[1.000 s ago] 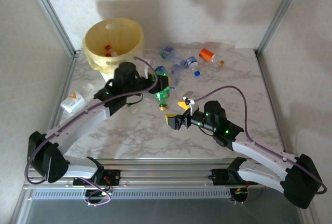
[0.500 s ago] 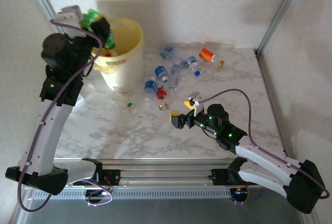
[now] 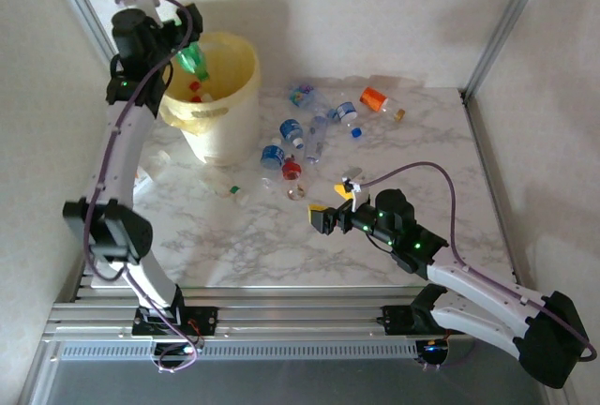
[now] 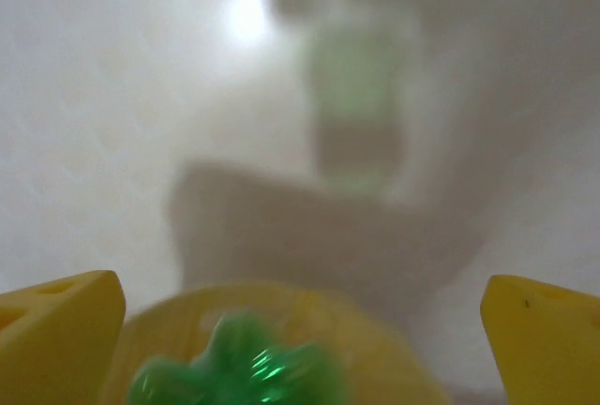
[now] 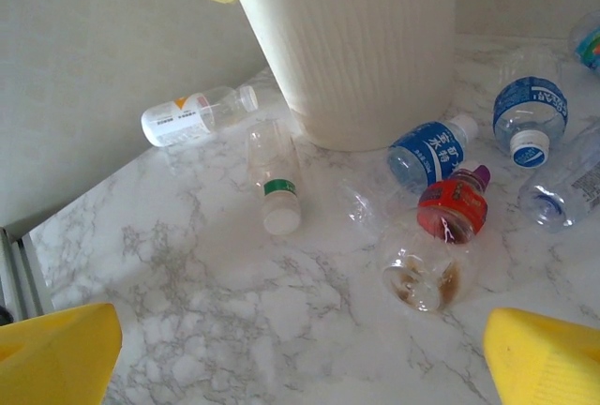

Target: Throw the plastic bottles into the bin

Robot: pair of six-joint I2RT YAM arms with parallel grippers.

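Left tool (image 3: 186, 41), fingers apart, is dropping a green bottle (image 3: 195, 61) into the bin (image 3: 236, 116) beneath it; next it's needing another from the table (image 3: 272, 241).

The bin (image 3: 234, 119) stands at the surface's (image 3: 281, 236) far-left corner. Bottles (image 3: 292, 130) lie scattered right of it, from far edge to centre. One bottle (image 5: 192, 112) lies by the left edge.
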